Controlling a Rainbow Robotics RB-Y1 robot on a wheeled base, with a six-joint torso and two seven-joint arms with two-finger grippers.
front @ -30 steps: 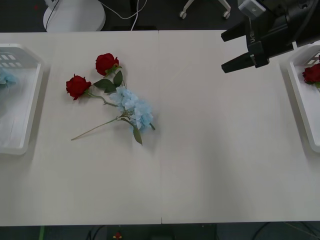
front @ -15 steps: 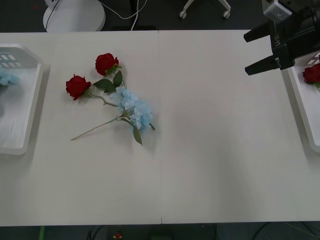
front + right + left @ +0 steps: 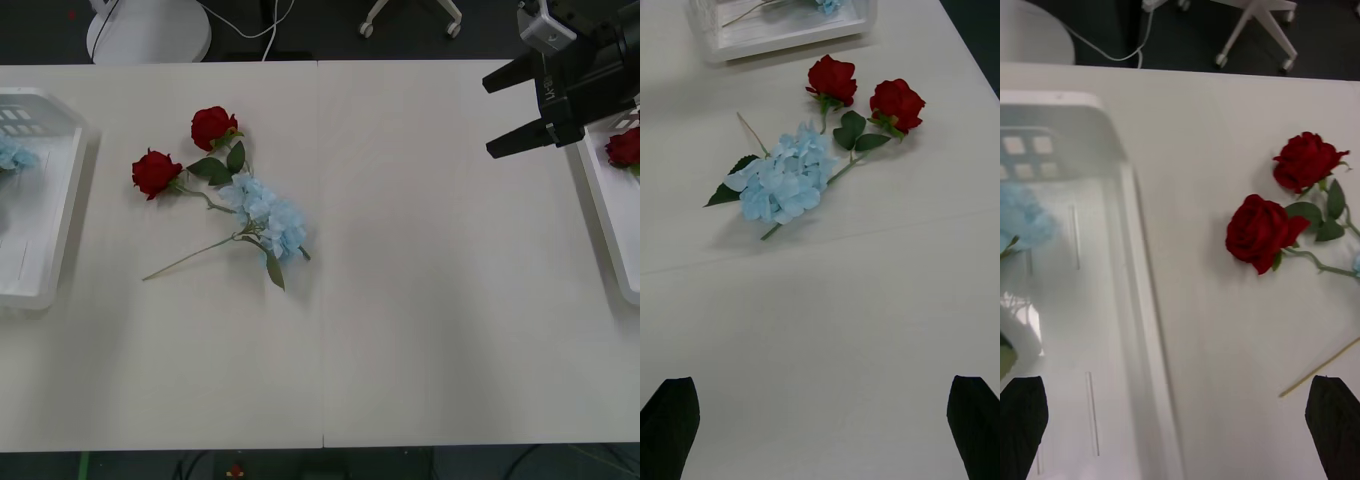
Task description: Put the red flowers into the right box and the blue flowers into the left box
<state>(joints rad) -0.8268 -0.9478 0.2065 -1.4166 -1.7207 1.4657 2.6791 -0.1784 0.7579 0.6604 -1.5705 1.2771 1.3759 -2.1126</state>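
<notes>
Two red flowers (image 3: 155, 172) (image 3: 212, 127) lie left of the table's middle, their stems crossing under a cluster of blue flowers (image 3: 270, 216). Another red flower (image 3: 625, 148) lies in the right box (image 3: 598, 205). The left box (image 3: 68, 210) holds a blue flower (image 3: 10, 155). My right gripper (image 3: 488, 117) hangs open and empty above the table, just left of the right box. Its wrist view looks across at the red flowers (image 3: 833, 79), the blue flowers (image 3: 782, 180) and the left box (image 3: 782, 34). My left gripper (image 3: 1176, 424) is open and empty above the left box's rim (image 3: 1142, 247), near the red flowers (image 3: 1259, 231).
A seam (image 3: 320, 260) runs down the middle of the white table. Beyond the far edge stand a white round base (image 3: 150, 30) with a cable and a chair's castors (image 3: 410, 20). Bare tabletop stretches between the flowers and the right box.
My right gripper has moved right, toward the right box, then almost stopped. The flowers on the table have not moved.
</notes>
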